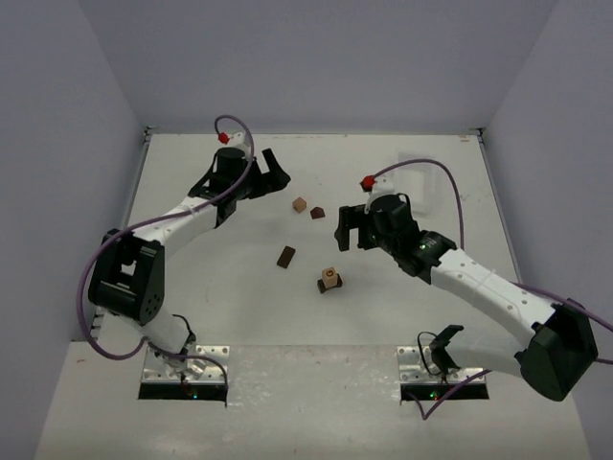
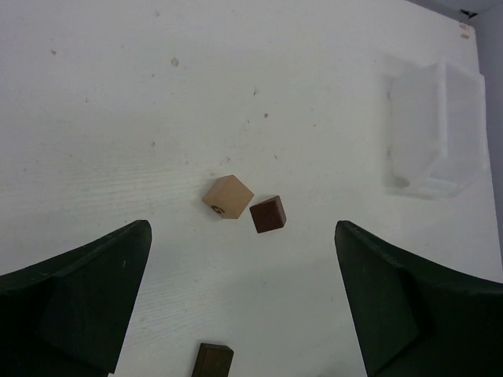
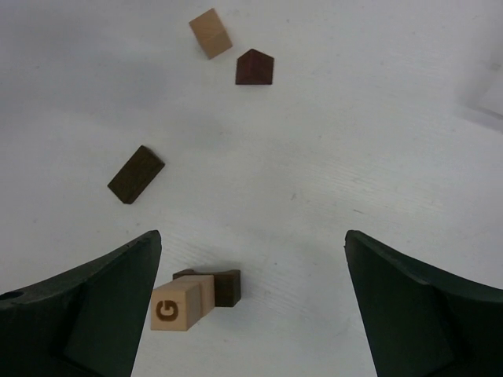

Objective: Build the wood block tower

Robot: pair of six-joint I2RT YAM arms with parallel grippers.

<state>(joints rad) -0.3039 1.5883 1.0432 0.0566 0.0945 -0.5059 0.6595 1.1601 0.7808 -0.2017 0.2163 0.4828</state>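
Observation:
A small tower stands mid-table: a tan block marked G on a dark brown block. A loose dark flat block lies to its left. A tan cube and a dark house-shaped block lie farther back. My left gripper is open and empty, above the table left of the tan cube and dark block. My right gripper is open and empty, up and right of the tower.
A white translucent plastic tray sits at the back right, behind my right arm; it also shows in the left wrist view. The dark flat block shows at the bottom of the left wrist view.

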